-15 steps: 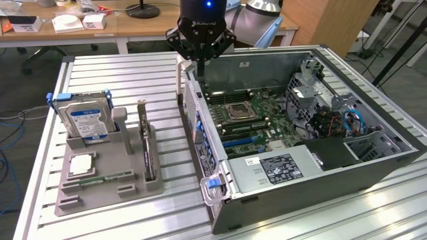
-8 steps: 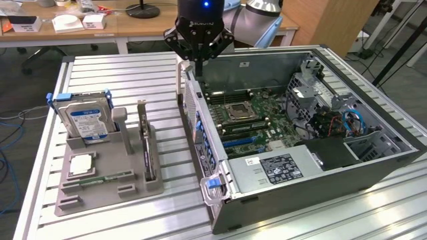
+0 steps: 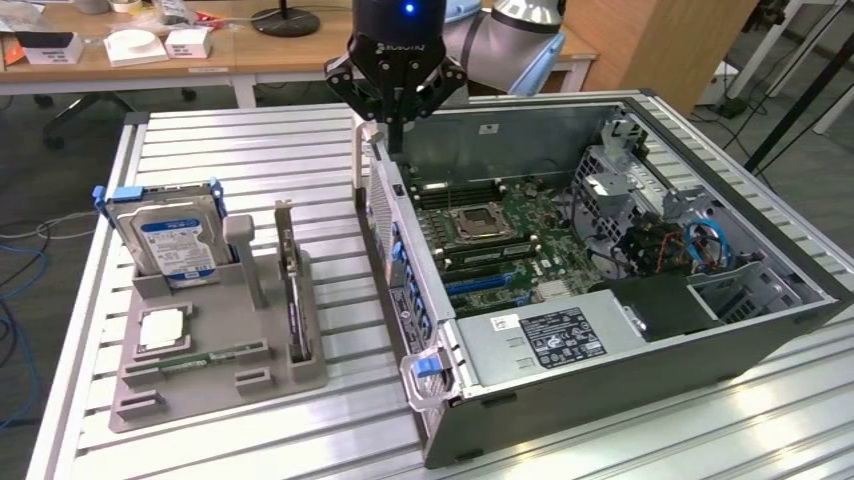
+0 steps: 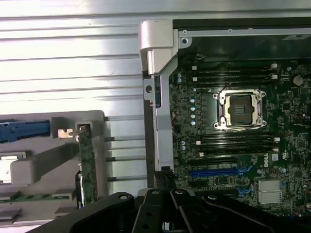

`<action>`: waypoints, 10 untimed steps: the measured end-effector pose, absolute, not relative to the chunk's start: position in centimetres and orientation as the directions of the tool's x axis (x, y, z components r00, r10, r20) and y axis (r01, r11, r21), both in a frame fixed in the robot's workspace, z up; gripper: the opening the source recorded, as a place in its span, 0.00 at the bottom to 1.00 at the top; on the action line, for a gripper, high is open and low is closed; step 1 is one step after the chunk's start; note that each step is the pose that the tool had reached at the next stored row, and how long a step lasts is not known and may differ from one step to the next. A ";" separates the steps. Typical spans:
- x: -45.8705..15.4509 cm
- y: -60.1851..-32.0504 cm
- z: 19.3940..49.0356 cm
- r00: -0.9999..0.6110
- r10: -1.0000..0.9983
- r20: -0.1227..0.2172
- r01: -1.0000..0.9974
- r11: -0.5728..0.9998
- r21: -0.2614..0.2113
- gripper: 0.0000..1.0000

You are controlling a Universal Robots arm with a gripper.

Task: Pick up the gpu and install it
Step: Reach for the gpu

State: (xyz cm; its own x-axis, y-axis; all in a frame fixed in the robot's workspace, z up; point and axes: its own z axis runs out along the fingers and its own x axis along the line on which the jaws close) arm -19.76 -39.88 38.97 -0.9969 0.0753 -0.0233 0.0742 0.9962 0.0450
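Grey tray: one, on the slatted metal table, toward the table's edge at the exterior view's left; it carries four parts.
Gpu: one, thin and dark. It stands on its long edge in a slot along the tray side nearest the case, with its silvery bracket at the far end. It is well apart from the gripper and not picked up.
Hard drive: one, silver with a blue label, upright at the tray's far corner, with blue rails on both sides.
Chip: one, square and pale, flat on the tray in front of the hard drive.
Memory stick: one, green, standing on its long edge just beside the chip, toward the tray's near edge.
Case: one, lying open side up toward the table's edge at the exterior view's right, near the tray but not touching it.
Motherboard: one, on the case floor. It has one socket with a dark centre and one blue slot.
Power supply: one, a silver box with a dark label, at the case's near end.
Gripper: one, black. It hovers over the far end of the case wall that faces the tray, fingers drawn together, holding nothing.
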 end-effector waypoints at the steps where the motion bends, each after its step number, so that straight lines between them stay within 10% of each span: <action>1: -19.8 -39.9 39.0 -0.997 0.075 -0.023 0.074 0.996 0.045 0.11; 10: -19.9 -39.9 39.0 -0.997 0.075 -0.023 0.074 0.996 0.045 0.11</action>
State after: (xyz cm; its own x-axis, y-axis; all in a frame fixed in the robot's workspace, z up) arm -19.87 -39.88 38.96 -0.9969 0.0752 -0.0233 0.0741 0.9962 0.0450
